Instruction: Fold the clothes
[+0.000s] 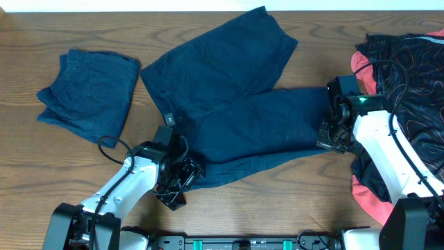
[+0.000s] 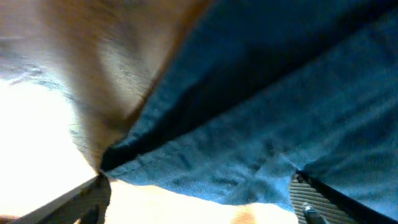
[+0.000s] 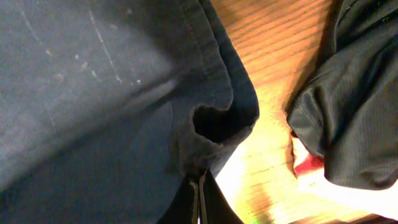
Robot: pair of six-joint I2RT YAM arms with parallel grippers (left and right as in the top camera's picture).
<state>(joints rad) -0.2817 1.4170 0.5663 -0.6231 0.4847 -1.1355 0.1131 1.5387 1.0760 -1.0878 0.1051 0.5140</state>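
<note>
navy garments: two are showing, both lying on the table (image 1: 291, 201)
spread shorts (image 1: 236, 97): one, lying open mid-table, two wide legs fanning out, one running toward the far edge, the other running out to the right
folded garment (image 1: 87, 94): one, sitting as a compact stack left of the spread shorts, apart from them, not touching
other clothes: one dark patterned pile (image 1: 413, 66) with a red-pink layer under it, sitting right of the spread shorts, just beside the end of the right-running leg
arms: two, both reaching in from the near side of the spread shorts
left gripper (image 1: 182, 179): sitting at the near-left hem of the spread shorts; in the left wrist view its fingers (image 2: 87, 199) are standing spread, with the hem edge lying between them
right gripper (image 1: 327, 135): sitting at the right leg end of the spread shorts; in the right wrist view its fingers (image 3: 214, 202) are pressing together on a puckered bit of hem, pinching it
cloth at the pinch: bunching into a small curl just above the fingertips, bare wood showing right beside it
</note>
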